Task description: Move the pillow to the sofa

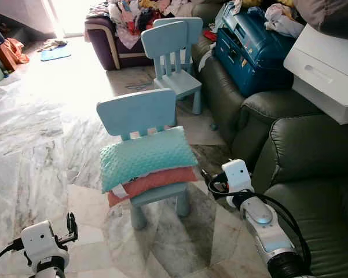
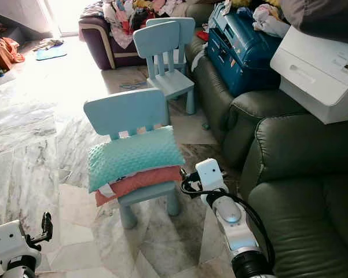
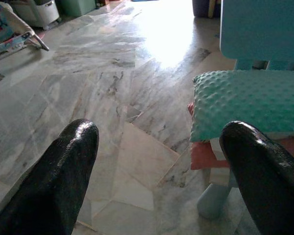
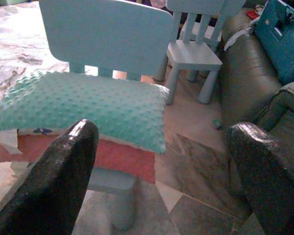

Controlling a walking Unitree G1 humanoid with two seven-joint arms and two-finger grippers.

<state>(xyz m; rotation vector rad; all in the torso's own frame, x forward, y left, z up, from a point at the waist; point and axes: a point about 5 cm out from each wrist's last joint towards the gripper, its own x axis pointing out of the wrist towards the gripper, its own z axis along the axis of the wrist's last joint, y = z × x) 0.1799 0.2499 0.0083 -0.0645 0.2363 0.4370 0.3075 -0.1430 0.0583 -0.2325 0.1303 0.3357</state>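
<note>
A teal dotted pillow [image 1: 145, 156] lies on top of a coral pillow [image 1: 153, 182], both stacked on the seat of a small light-blue chair [image 1: 140, 113]. My right gripper [image 4: 161, 161] is open just beside the pillows' right end, its fingers [image 4: 63, 171] spread wide and empty. At the left, my left gripper [image 3: 161, 171] is open too, well above the floor and short of the chair, with the teal pillow [image 3: 249, 100] ahead of it. The dark green sofa [image 1: 312, 156] stands right of the chair.
A second blue chair [image 1: 174, 49] stands behind the first. On the sofa sit a blue suitcase [image 1: 252, 46] and a white printer [image 1: 330, 66]. A purple armchair [image 1: 113, 40] piled with clothes is at the back. Marble floor [image 1: 29, 133] stretches left.
</note>
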